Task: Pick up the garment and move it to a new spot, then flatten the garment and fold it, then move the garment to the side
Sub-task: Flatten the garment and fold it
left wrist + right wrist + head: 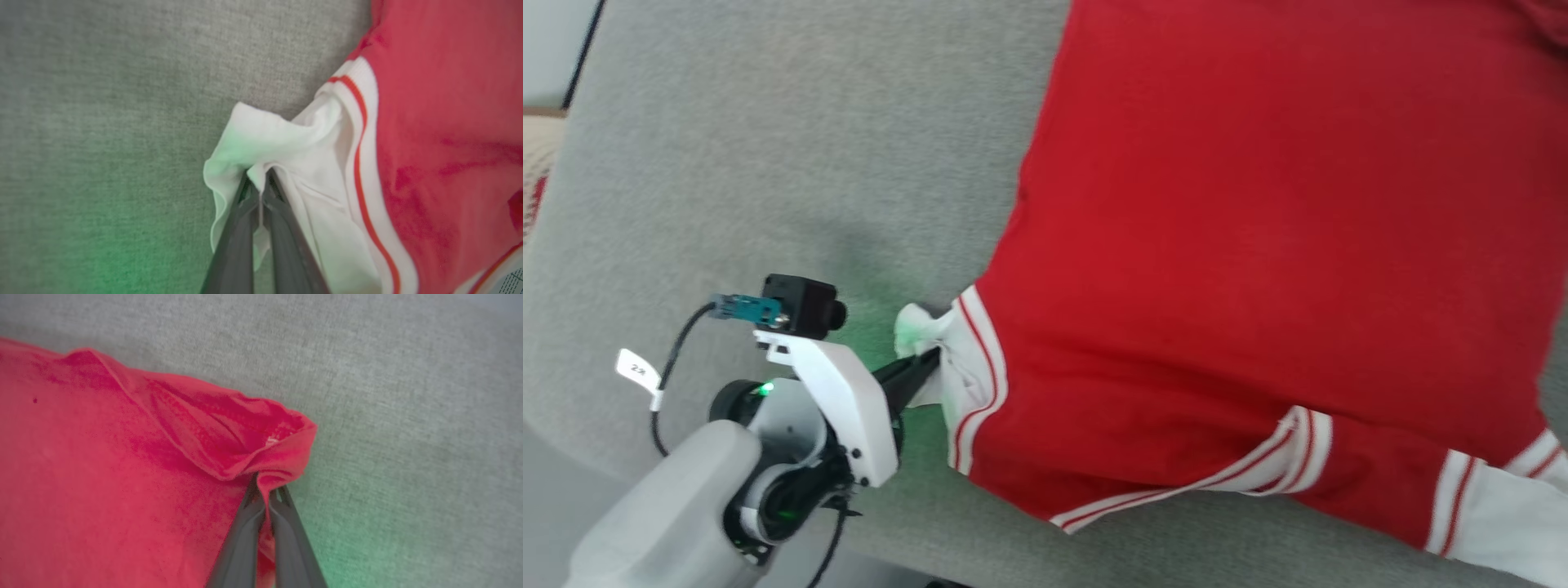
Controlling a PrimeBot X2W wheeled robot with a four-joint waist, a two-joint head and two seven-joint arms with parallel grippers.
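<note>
The large red jersey garment (1258,245) with white short sleeves and red-and-white striped trim lay spread over the right and centre of the head view, on a grey woven fabric surface (768,163) that took up the left half and the bottom edge. No lettering could be seen on the red side facing up. From the lower left of that view the left gripper (925,363) reached rightward on its pale arm, its dark fingers closed on a bunched white sleeve (931,343) at the garment's left edge. A small black camera (800,306) sat on the wrist, with a white tag (637,369) on the cable beside it.

The left wrist view gave the close detail. There the left gripper (258,179) stood at lower centre, the jaws pinched narrow with a fold of the white sleeve (286,139) between them. The striped cuff and red body ran down the right side.

The right wrist view added the other grip. The right gripper (266,486), at lower centre, was clamped narrow on a rumpled red corner (282,451) of the garment, red cloth caught between its fingers. The red body filled the left of that frame, with grey surface at the top and right. A green glow (359,539) tinted the surface near the fingers.
</note>
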